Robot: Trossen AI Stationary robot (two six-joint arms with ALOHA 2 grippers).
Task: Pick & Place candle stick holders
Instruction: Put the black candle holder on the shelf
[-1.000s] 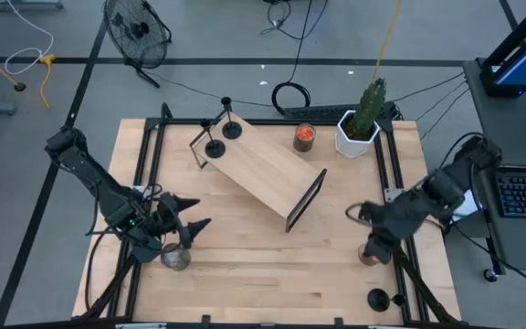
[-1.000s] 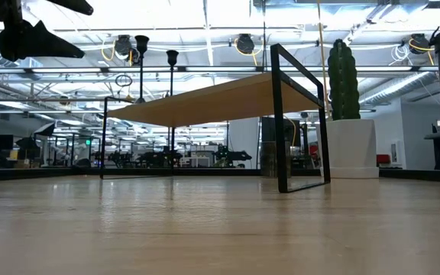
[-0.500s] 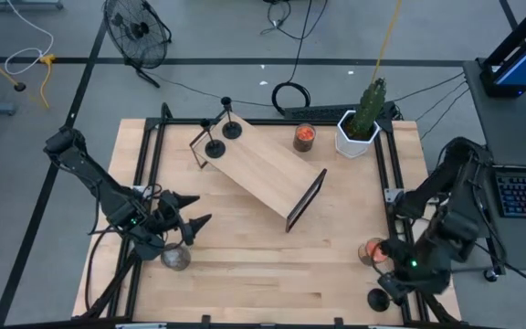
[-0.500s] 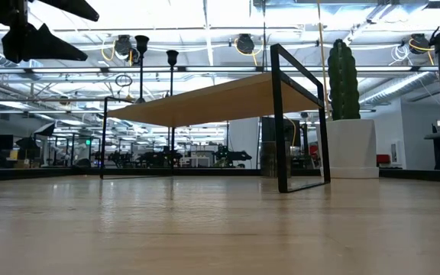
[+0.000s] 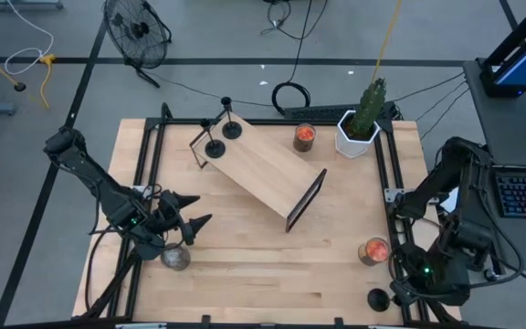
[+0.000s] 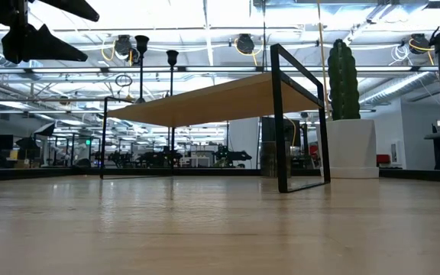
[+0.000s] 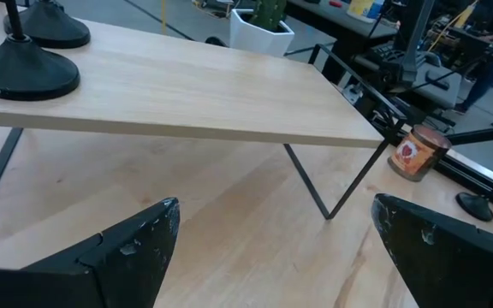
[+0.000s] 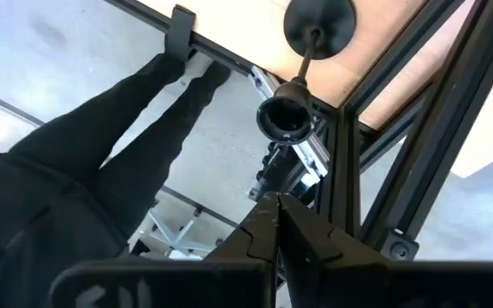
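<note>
Two matte-black candle stick holders (image 5: 215, 147) (image 5: 232, 128) stand on their disc bases on the far left end of the wooden shelf (image 5: 261, 170); their bases also show in the left wrist view (image 7: 24, 74). A third holder (image 5: 375, 297) stands on the table at the near right corner. My right gripper (image 5: 396, 295) is shut and empty just beside it, over the table frame; its wrist view shows that holder's base (image 8: 319, 21) and cup (image 8: 285, 118) beyond the fingertips (image 8: 274, 208). My left gripper (image 5: 190, 227) is open and empty at the table's left, pointing at the shelf.
A white pot with a cactus (image 5: 358, 128) and a candle jar (image 5: 304, 137) stand at the far side. Another candle jar (image 5: 373, 249) stands near right. A round glass object (image 5: 175, 259) lies by my left gripper. A person's legs (image 8: 101, 145) show beyond the table's edge.
My right gripper has gone from over the near-right candle jar toward the table's near edge and right corner, turning as it went, and now is beside the holder standing there. The jar stays in place.
</note>
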